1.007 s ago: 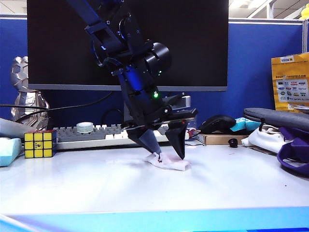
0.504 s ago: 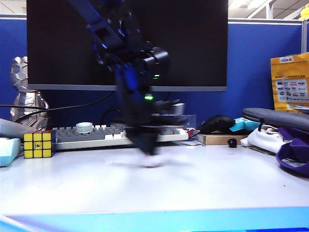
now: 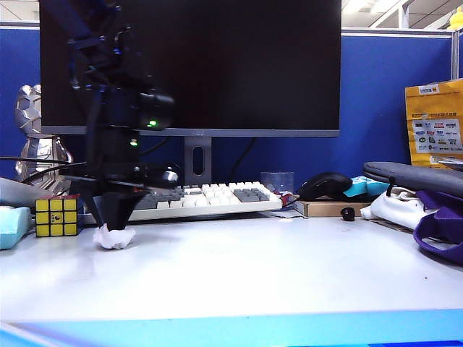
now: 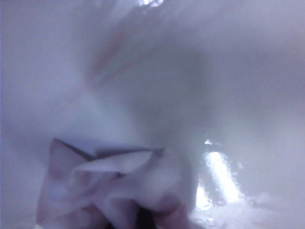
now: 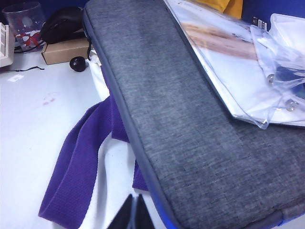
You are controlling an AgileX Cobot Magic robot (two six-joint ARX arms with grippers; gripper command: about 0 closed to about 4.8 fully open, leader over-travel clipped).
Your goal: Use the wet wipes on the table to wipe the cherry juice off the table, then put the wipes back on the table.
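Left gripper (image 3: 113, 225) has swung from mid-tabletop to far left by the cube (image 3: 57, 215), fingers now clamped on the wipe (image 3: 113, 237), dragging it across the tabletop (image 3: 289, 267): wiping underway. Right gripper (image 5: 133, 214) fingers together, parked right over the bag (image 5: 190, 119). Juice unclear; left arm blurred.

Even, bright office light; the left arm (image 3: 116, 123) smears with motion blur, the left wrist view is hazy (glare patches on the table (image 4: 224, 181)).
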